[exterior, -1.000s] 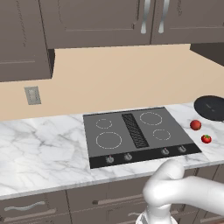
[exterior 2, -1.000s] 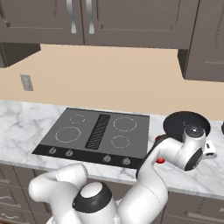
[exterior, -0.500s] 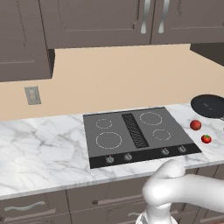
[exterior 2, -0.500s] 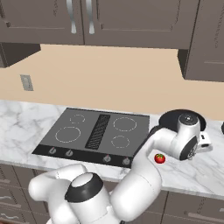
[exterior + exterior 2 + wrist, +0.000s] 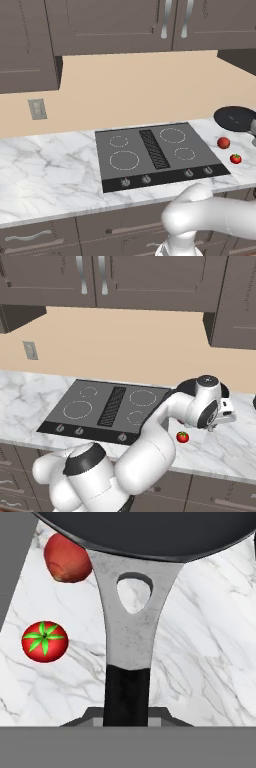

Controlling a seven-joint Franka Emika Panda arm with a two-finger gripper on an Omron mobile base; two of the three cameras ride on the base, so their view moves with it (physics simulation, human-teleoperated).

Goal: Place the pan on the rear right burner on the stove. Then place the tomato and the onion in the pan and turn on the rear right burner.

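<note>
Over on the worktop (image 5: 45,165) right of the stove (image 5: 155,155), my claw (image 5: 127,719) has pinched the pan (image 5: 235,118) handle and lifted it clear, so next it goes to the rear right burner (image 5: 172,134).

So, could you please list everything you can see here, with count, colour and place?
Pan: one, black, raised above the counter right of the stove, handle in the gripper.
Tomato: one, bright red with green top, on the counter right of the stove, nearer the front.
Onion: one, dull red, on the counter just behind the tomato.
Stove: one, dark grey with four white rings, set into the counter.
Counter: one, white marble.
Cabinets: dark brown, above the wall.
Wall switch: one, grey, on the beige wall, left.
Gripper: one, shut on the pan's handle.
</note>
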